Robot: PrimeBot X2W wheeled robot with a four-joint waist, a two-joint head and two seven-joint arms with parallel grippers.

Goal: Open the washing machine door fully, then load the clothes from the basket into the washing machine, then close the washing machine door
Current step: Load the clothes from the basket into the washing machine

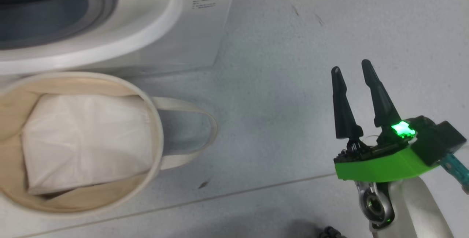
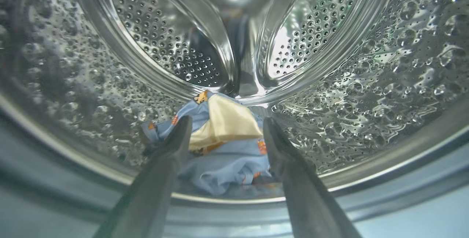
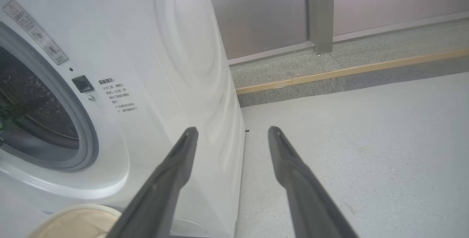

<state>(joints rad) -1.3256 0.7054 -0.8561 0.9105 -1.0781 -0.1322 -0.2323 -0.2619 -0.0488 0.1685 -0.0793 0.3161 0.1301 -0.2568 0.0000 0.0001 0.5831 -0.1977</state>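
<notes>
left gripper [image 2: 228,120]: jaws spread wide, gripping nothing, inside the drum [image 2: 366,95].
clothes [image 2: 220,164]: blue bear-print fabric under a cream cloth, heaped on the drum floor, seen between the fingers [image 2: 165,172].
right gripper [image 1: 350,66]: jaws wide, empty, above the floor [image 1: 293,47] beside the washing machine [image 1: 165,29].
basket [image 1: 158,139]: against the machine's front, white pad [image 1: 88,139] inside.

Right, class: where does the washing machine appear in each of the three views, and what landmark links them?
Head view: the washing machine, upper left, behind the basket.
Left wrist view: inside its steel drum, the clothes lying at the bottom.
Right wrist view: its white front panel across the left half.
Shared landmark: the grey gasket ring round the opening.
</notes>
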